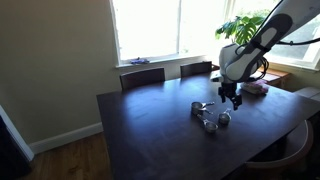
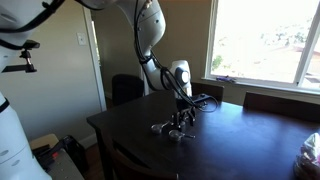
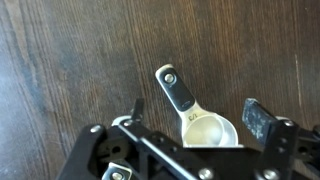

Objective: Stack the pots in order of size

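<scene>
Three small shiny silver measuring cups lie near the middle of the dark table: one toward the window, one nearest the front, and one beside it. In the other exterior view they show as a cluster. My gripper hangs just above them. In the wrist view a measuring cup with a flat handle lies on the wood between my spread fingers. The gripper is open, its pads well clear of the bowl on both sides.
Two chairs stand at the table's far side under the window. A pinkish stack and a leafy plant are behind the arm. A crinkly wrapped item lies at the table's corner.
</scene>
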You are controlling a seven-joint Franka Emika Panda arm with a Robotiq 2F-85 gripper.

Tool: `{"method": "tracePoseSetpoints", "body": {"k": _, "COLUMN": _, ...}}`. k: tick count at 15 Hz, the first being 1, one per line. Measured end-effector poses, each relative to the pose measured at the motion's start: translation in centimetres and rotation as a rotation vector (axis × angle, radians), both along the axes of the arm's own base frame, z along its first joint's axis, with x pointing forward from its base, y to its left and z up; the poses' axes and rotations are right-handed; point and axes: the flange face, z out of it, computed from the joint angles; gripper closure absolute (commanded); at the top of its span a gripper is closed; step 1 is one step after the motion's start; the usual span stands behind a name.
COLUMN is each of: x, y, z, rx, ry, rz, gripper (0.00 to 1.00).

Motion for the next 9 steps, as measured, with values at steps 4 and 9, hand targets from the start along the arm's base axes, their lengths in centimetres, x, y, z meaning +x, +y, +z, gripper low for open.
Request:
{"method": "tracePoseSetpoints", "body": {"k": 4, "x": 1.4, "y": 1.0, "z": -2.6, "rx": -0.016, "ry": 0.062, "rz": 0.075, "gripper": 0.00}}
{"method": "tracePoseSetpoints", "body": {"k": 9, "x": 2.6, "y": 1.5, "z": -5.6, "rx": -0.049, "ry": 0.083, "rz": 0.144, "gripper": 0.33}}
